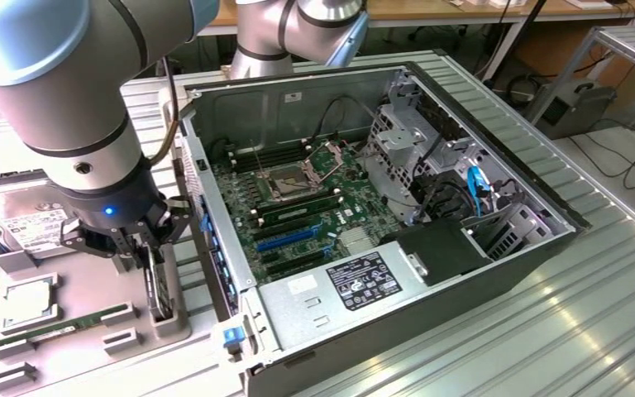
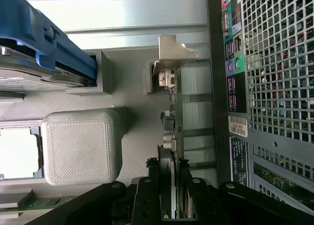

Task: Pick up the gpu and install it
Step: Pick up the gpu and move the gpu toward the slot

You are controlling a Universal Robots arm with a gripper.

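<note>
Gripper fingers stand one on each side of the graphics card and look clamped on it, with no gap showing between the pads and the card in the wrist view. The card stands on edge in a grey slotted holder along the edge of the grey parts tray nearest the open computer case. Its pale metal bracket is at the end away from the fingers, and its lower edge is seated in the holder. On the same tray, towards the far edge from the case, lie a hard drive, a processor and a green memory stick. My judgement is that the pick-up step is in hand: the grasp looks made, the lift not yet begun. Getting the card out calls for a straight pull along the holder's slot without twisting, since the case's back panel is just beside it. The blue expansion slots on the board inside the case are unoccupied.
</note>
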